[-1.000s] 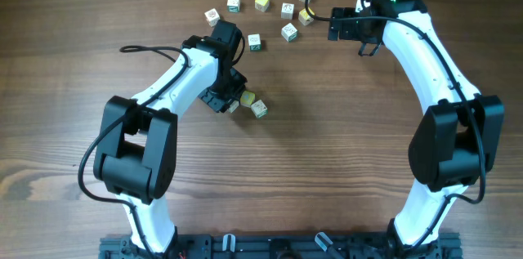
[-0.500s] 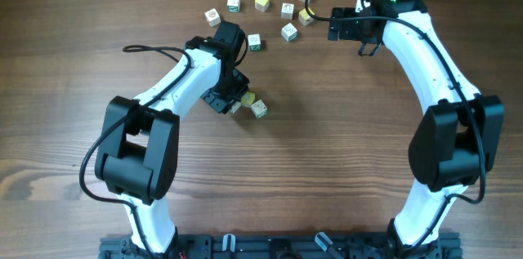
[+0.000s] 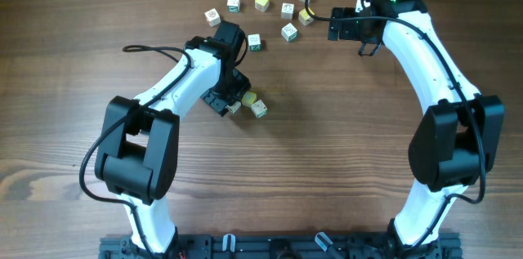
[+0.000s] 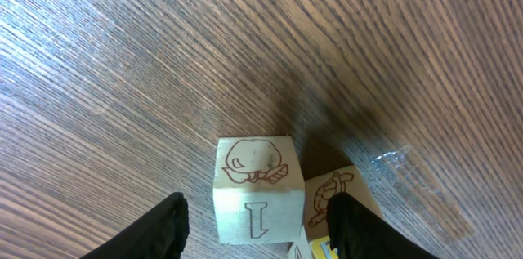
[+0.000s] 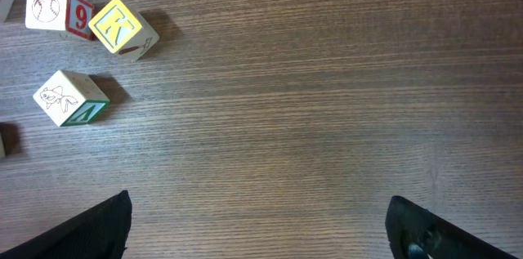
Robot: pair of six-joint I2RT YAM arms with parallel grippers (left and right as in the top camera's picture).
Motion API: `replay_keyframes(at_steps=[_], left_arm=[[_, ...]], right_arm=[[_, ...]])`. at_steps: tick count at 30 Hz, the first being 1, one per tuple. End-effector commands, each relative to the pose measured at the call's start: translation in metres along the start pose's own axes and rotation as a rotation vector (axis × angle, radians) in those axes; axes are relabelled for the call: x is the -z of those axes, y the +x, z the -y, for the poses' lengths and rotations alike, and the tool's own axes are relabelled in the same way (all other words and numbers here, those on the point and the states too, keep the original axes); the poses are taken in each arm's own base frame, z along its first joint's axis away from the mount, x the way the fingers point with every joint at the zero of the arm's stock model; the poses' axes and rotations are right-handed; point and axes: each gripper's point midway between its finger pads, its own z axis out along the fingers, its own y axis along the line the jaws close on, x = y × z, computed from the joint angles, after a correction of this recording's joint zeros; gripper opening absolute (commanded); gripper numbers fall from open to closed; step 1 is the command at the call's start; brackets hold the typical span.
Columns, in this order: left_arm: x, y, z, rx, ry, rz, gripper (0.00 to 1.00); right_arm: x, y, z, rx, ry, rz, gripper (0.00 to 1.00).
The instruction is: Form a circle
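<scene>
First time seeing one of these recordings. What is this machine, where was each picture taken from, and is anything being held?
Two white-and-black robot arms stand at a wooden table. One camera looks down from overhead; one sits on each wrist, looking past that arm's own jaws. At the far side lie loose cubes with letters and pictures; a small group sits by the left arm. Its jaws stand open either side of a cube marked I, not pinching it. The right arm hangs above the table, jaws wide open, holding nothing.
</scene>
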Motion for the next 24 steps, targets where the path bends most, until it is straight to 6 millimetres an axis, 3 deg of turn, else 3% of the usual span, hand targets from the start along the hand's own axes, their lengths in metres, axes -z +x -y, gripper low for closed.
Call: replay_keyframes(at_steps=[1,6,12,17,24], left_arm=[[0.002,-0.008,-0.007,0.026,-0.005,0.010,0.52],[0.004,-0.013,-0.007,0.031,-0.008,0.027,0.52],[0.032,-0.053,-0.007,-0.007,0.039,0.125,0.52],[0.044,-0.105,-0.042,0.034,0.015,0.177,0.38],[0.053,-0.167,-0.108,0.075,-0.044,0.213,0.37]], right_arm=[[0.002,-0.004,-0.001,0.011,0.006,0.013,1.00],[0.002,-0.004,-0.001,0.012,0.006,0.013,1.00],[0.002,-0.004,-0.001,0.011,0.006,0.013,1.00],[0.002,-0.004,-0.001,0.011,0.006,0.013,1.00],[0.002,-0.004,-0.001,0.011,0.006,0.013,1.00]])
